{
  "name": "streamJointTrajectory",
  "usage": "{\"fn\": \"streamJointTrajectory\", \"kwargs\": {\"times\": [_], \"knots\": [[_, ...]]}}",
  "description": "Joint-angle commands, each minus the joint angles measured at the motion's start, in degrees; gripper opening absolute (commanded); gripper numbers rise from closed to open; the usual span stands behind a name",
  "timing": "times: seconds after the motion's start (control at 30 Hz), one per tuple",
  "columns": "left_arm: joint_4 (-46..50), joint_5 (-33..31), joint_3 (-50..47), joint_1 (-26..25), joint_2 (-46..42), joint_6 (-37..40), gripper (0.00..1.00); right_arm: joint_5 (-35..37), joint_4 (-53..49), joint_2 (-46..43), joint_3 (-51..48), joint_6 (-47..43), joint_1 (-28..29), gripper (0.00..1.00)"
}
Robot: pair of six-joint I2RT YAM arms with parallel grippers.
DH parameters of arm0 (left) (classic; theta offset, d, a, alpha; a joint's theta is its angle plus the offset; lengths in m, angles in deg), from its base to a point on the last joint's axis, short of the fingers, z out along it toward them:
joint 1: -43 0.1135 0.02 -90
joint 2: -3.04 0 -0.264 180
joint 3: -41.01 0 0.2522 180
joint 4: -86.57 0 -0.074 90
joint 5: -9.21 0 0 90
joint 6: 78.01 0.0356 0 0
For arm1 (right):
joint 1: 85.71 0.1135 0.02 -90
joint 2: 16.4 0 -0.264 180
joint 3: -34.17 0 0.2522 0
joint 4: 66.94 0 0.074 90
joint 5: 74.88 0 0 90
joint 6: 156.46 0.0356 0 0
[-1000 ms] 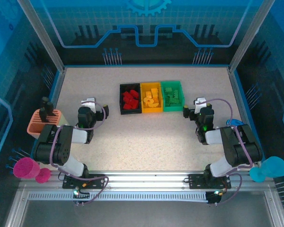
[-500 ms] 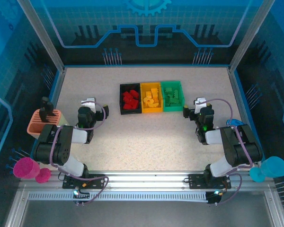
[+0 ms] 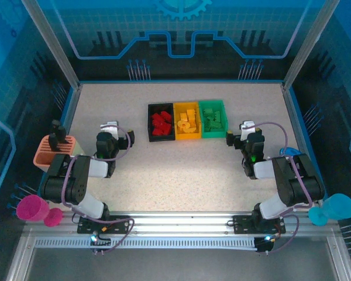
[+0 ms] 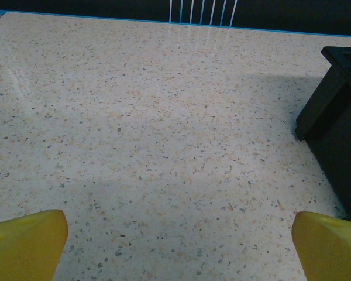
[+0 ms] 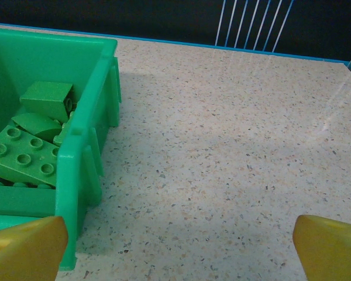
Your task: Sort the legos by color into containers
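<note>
Checking end state: legos (image 3: 160,123) sit color-matched at 12 o'clock, red in black bin (image 3: 150,123), yellow in yellow bin (image 3: 187,138), green in green bin (image 5: 85,158). Left gripper (image 4: 176,237) at 9 o'clock and right gripper (image 5: 178,240) at 3 o'clock hover, jaws released, grasping nothing. Sort appears complete.

- The black bin (image 3: 150,122) is sitting upright at the left end of a close-packed row at mid-table, holding a heap of red legos (image 3: 161,122).
- The yellow bin (image 3: 187,105) is standing in the middle, holding jumbled yellow legos (image 3: 187,122).
- The green bin (image 5: 88,146) is closing the row on the right, holding green legos (image 5: 23,155) lying tilted and overlapping.
</note>
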Motion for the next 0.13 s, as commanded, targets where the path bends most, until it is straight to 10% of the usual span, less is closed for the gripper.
{"fn": "streamJointTrajectory", "kwargs": {"times": [0.0, 0.1], "knots": [[0.3, 1.5, 1.3, 0.0, -0.9, 1.0, 0.99, -0.2, 0.1, -0.1, 1.1, -0.5, -0.1, 1.00], [0.0, 1.6, 1.1, 0.0, -0.9, 1.1, 0.99, -0.6, -0.3, -0.1, 1.3, -0.5, -0.4, 1.00]]}}
